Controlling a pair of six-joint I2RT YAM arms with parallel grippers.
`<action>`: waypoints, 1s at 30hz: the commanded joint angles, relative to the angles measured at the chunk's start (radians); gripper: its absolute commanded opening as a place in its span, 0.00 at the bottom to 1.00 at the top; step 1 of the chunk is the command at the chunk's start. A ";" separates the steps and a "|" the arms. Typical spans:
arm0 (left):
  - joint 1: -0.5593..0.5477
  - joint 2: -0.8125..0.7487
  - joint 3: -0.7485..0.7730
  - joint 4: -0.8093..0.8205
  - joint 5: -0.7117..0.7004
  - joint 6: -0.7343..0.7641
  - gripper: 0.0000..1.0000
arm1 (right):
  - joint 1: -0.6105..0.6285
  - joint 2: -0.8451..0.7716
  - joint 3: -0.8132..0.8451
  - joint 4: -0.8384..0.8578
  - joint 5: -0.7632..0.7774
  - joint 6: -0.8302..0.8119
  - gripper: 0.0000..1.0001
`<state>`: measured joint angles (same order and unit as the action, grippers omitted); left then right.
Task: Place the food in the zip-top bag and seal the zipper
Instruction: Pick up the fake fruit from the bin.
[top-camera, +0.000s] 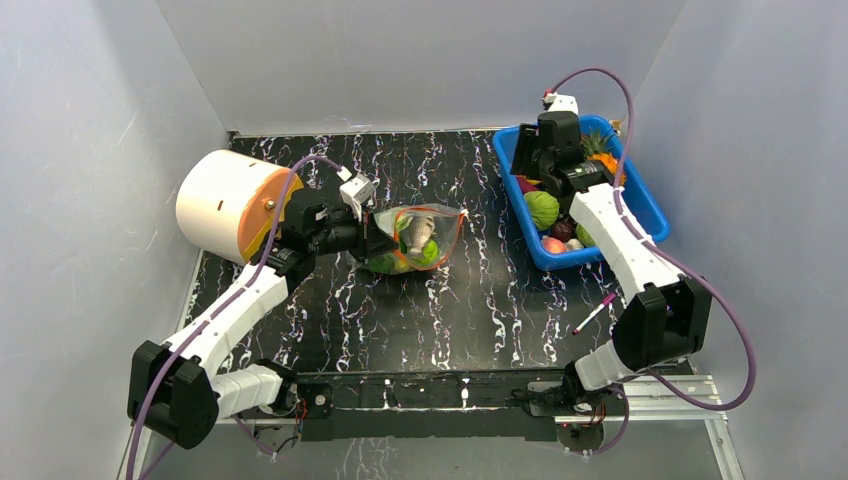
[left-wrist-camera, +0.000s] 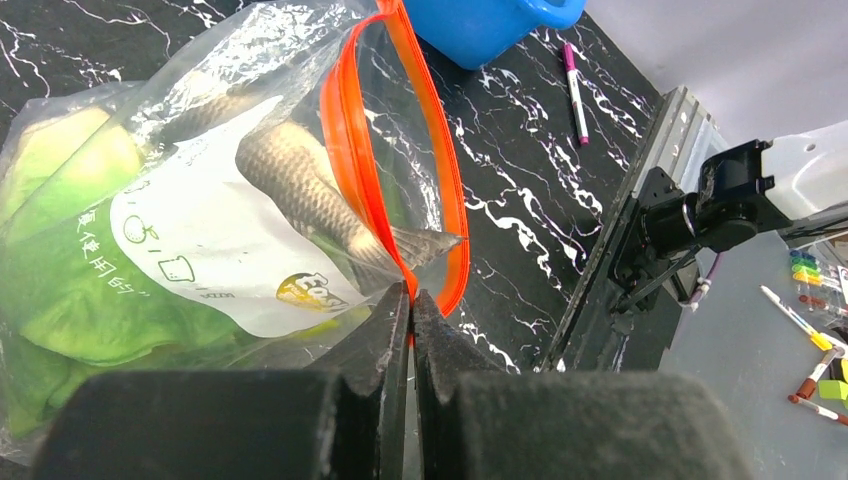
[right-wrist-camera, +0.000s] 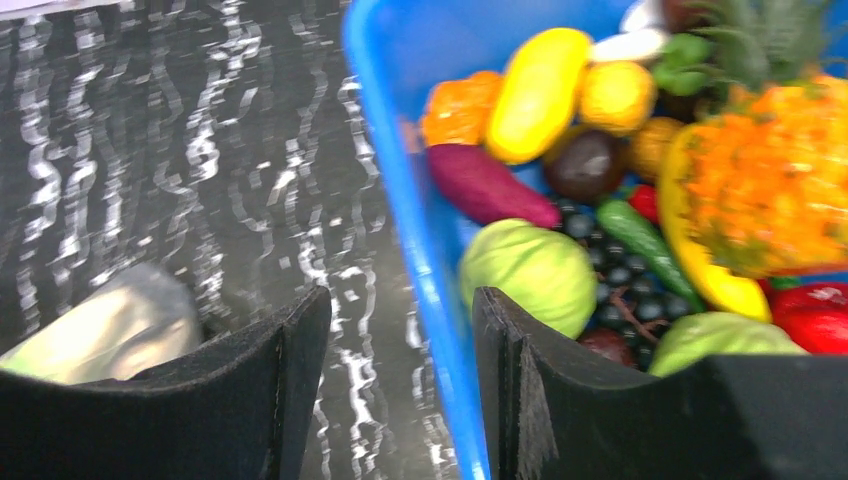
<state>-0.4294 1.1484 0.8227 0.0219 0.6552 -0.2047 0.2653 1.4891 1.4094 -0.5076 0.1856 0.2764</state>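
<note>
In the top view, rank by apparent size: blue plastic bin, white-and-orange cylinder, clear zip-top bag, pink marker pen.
1. blue plastic bin
2. white-and-orange cylinder, close behind
3. clear zip-top bag
4. pink marker pen

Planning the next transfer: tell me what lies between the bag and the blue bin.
Nothing: the top view shows only bare marbled table between bag and bin. The pen lies nearer, off that line.

Cylinder (top-camera: 225, 205) left, bag (top-camera: 420, 238) centre, bin (top-camera: 648, 205) — holding food (top-camera: 542, 209) — back right
</note>
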 joint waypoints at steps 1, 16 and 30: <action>-0.002 -0.034 -0.017 0.029 0.050 0.051 0.00 | -0.076 0.033 0.049 0.026 0.141 -0.066 0.48; -0.009 -0.091 -0.054 0.022 0.043 0.108 0.00 | -0.197 0.359 0.097 0.162 0.177 -0.023 0.51; -0.009 -0.098 -0.056 0.025 0.041 0.103 0.00 | -0.239 0.568 0.267 0.128 0.245 -0.021 0.67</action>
<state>-0.4351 1.0874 0.7696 0.0261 0.6727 -0.1150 0.0414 2.0449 1.6085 -0.4160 0.4160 0.2428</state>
